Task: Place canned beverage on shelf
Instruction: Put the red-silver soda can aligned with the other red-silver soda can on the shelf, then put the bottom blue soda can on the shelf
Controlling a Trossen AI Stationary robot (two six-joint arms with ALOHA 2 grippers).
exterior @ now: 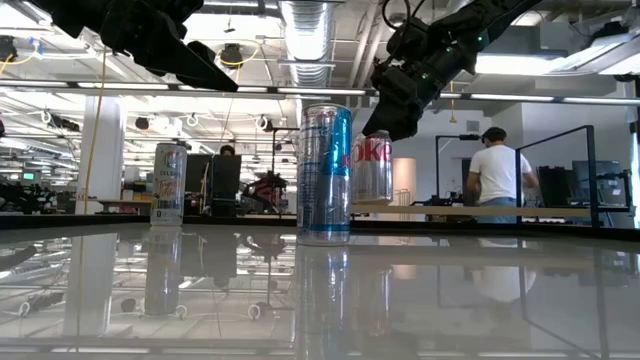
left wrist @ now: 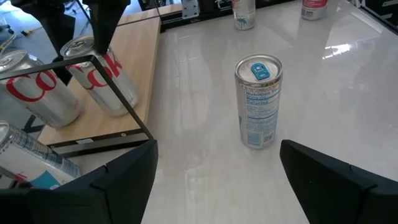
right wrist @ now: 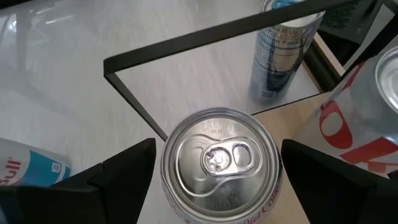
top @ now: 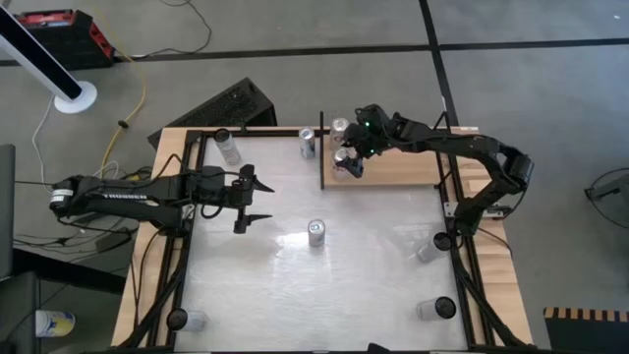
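Crowding the shelf, two cans sit by the right gripper's released jaws, one between them and one beside.

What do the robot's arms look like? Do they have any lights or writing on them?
Both arms are black and made of chunky jointed sections. The left arm has white letters printed along it, too small to read. The right arm shows a small green light near its wrist. Each ends in a tool with two flat, dark, pointed fingers: the left tool and the right tool.
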